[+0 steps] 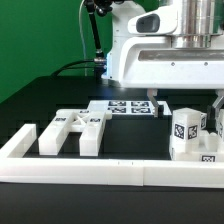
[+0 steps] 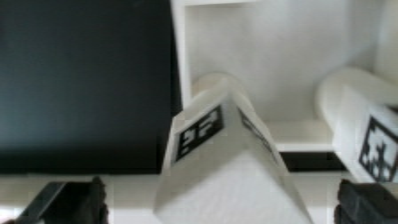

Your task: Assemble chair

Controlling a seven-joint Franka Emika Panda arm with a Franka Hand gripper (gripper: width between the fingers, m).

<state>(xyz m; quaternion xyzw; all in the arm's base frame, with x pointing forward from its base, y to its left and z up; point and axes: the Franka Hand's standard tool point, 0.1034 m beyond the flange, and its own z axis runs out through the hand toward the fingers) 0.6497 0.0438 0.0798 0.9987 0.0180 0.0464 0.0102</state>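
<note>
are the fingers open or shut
Open. In the wrist view the fingers stand wide apart, with gaps either side of the tagged white part between them.

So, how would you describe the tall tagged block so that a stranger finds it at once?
Start at the long white rail along the black table and follow it to the exterior view's right. Just behind it stands the block. Unlike the flat parts at the left, it is tall and shows tags on its faces.
</note>
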